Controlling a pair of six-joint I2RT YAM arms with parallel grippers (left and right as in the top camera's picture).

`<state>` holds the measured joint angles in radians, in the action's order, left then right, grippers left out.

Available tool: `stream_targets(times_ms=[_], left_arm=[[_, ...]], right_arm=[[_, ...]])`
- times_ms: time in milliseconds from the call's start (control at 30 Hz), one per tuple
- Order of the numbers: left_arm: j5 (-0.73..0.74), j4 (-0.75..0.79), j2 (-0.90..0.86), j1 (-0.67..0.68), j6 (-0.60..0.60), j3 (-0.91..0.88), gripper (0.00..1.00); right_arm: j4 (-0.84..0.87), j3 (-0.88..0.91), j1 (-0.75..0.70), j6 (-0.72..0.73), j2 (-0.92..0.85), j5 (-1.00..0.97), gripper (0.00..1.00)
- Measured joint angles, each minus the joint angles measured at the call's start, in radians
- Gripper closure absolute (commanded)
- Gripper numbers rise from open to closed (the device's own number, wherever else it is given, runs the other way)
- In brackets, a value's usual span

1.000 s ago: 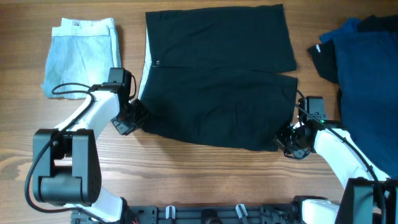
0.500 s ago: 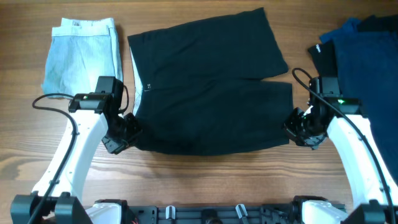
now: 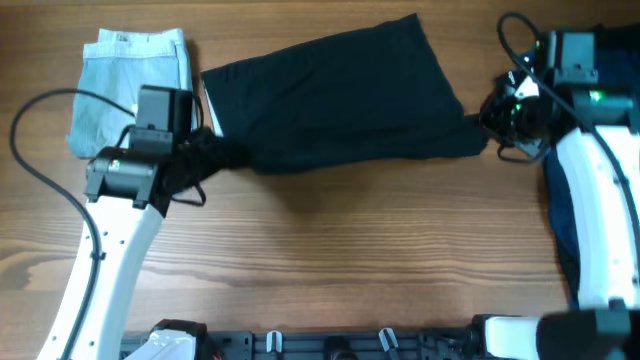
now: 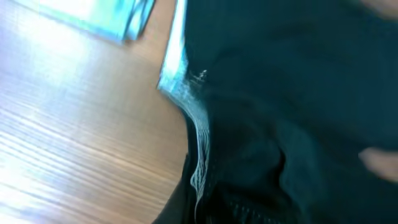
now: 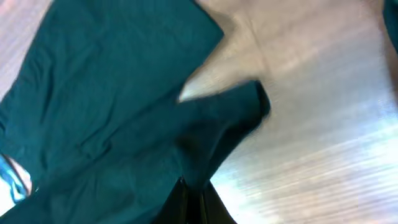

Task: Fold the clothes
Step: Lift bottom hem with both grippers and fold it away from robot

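The black shorts lie across the far middle of the table, their near half lifted and carried over the far half. My left gripper is shut on the shorts' waistband corner; the left wrist view shows the dark cloth and its white inner band bunched at the jaws. My right gripper is shut on a leg hem corner of the shorts, pinched between its fingers.
A folded light grey-blue garment lies at the far left, also in the left wrist view. A pile of dark blue clothes lies at the far right under the right arm. Bare wood runs along the near side.
Both grippers have moved away from me, lifting the near edge of the shorts and carrying it over the far half. The shorts now cover a narrower strip.
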<state>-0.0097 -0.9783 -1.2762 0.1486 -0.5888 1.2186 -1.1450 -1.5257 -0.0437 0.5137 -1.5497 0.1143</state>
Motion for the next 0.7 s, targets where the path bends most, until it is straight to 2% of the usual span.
stream_targets(times_ms=[100,300,433,533,700], left_arm=[[-0.008,0.116,0.0,-0.025,0.0,0.008,0.96],[-0.015,0.295,-0.053,-0.053,0.0,0.01,0.96],[-0.029,0.369,-0.156,-0.053,0.0,0.01,0.96],[-0.098,0.388,-0.234,-0.056,0.0,0.01,0.96],[-0.159,0.455,-0.249,-0.085,0.0,0.01,0.96]], right_arm=[[0.043,-0.057,0.001,-0.022,-0.064,-0.003,0.96],[0.286,-0.118,0.011,-0.07,-0.087,0.016,0.96],[0.32,-0.119,0.014,-0.071,-0.116,0.016,0.96],[0.386,-0.119,0.05,-0.079,-0.207,0.016,0.96],[0.503,-0.119,0.114,-0.1,-0.305,-0.027,0.96]])
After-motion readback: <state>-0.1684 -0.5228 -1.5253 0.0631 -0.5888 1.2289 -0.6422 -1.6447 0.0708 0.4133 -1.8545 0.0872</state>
